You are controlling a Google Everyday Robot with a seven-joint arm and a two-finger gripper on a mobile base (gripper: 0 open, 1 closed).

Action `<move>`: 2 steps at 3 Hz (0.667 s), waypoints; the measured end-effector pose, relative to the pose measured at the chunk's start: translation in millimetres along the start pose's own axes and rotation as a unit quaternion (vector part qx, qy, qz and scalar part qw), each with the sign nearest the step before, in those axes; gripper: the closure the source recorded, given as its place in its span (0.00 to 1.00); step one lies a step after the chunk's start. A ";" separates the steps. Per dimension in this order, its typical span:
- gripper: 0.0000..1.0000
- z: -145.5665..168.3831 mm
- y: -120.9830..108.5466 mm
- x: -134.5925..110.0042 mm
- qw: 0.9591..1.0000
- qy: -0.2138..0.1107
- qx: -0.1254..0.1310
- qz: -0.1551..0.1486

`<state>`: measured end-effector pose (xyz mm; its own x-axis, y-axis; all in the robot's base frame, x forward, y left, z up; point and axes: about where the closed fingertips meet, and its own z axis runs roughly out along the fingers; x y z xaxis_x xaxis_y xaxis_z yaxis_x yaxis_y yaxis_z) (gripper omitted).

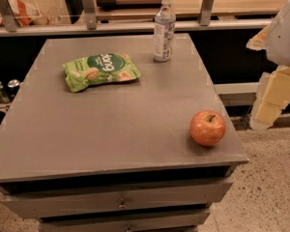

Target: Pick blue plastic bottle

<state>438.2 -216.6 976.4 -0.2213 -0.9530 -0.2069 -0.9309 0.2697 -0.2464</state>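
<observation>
The blue plastic bottle (pixel 164 30) stands upright near the far edge of the grey cabinet top (pixel 111 124), right of centre. It is clear, with a white cap and a pale blue-white label. My gripper (pixel 268 103) hangs off the right side of the cabinet, beyond its edge, well to the right of the bottle and nearer than it. It holds nothing that I can see.
A green snack bag (pixel 100 70) lies left of the bottle. A red apple (pixel 208 128) sits near the front right corner. A metal rail (pixel 135 27) with wooden shelving runs behind the cabinet. Two cans (pixel 4 90) stand low at the far left.
</observation>
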 end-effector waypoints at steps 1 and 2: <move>0.00 0.0 0.0 0.0 1.000 0.000 0.000 0.000; 0.00 -3.0 -18.2 -5.7 1.000 -0.008 0.028 -0.008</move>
<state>455.5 -216.4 984.9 -0.2016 -0.9552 -0.2168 -0.9167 0.2619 -0.3017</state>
